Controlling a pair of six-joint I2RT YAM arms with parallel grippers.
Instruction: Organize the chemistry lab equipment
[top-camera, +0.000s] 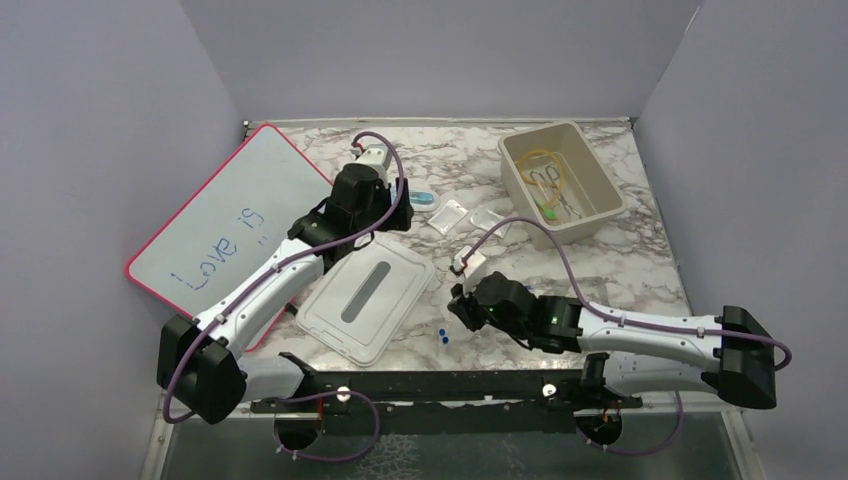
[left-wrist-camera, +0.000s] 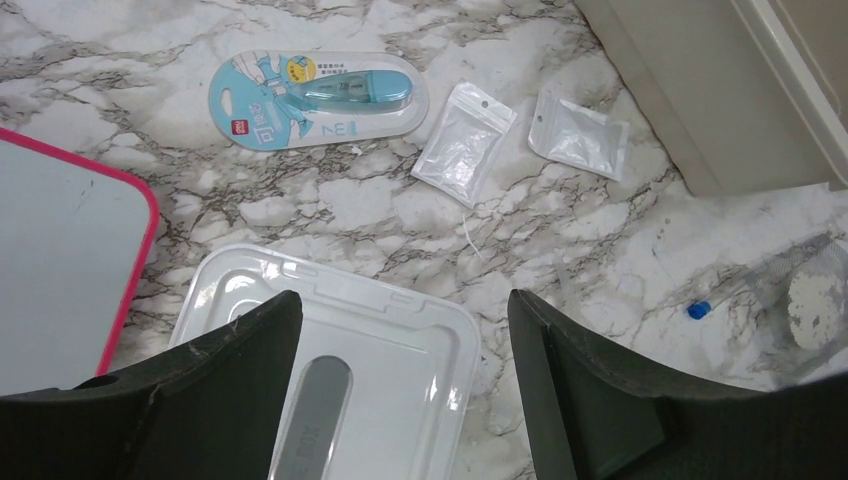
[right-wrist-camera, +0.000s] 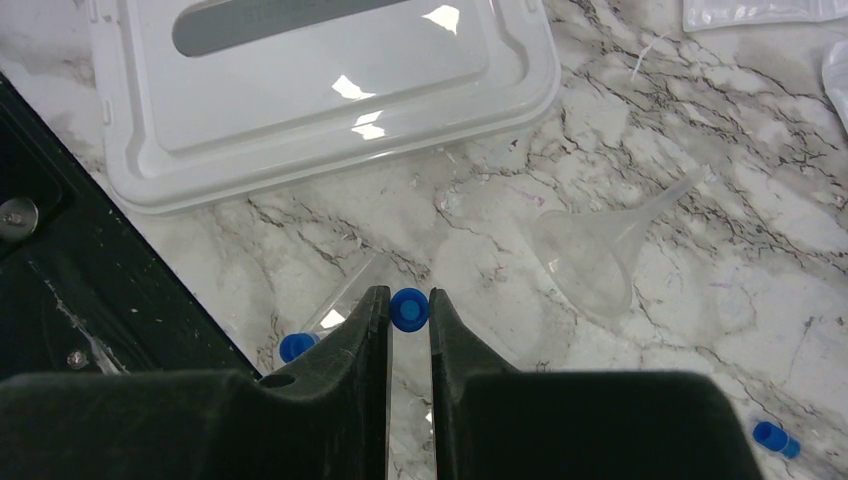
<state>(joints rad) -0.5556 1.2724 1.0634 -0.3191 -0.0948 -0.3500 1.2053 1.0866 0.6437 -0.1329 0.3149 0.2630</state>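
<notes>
My right gripper (right-wrist-camera: 410, 296) is clamped on one blue-capped tube (right-wrist-camera: 409, 312) just beside the lid (right-wrist-camera: 300, 100). Two spare blue caps (right-wrist-camera: 297, 346) and one funnel (right-wrist-camera: 590, 255) lie near the lid. Left gripper (left-wrist-camera: 398, 305) is spread wide over the lid, with two clear bags (left-wrist-camera: 463, 143) beyond it.

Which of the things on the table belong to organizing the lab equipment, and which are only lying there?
Belong to the job: blue-capped tube in the right hand; clear funnel; two small zip bags; amber tubing in the beige bin; probably the clear lid.
Only lying about: whiteboard; correction tape pack.
</notes>
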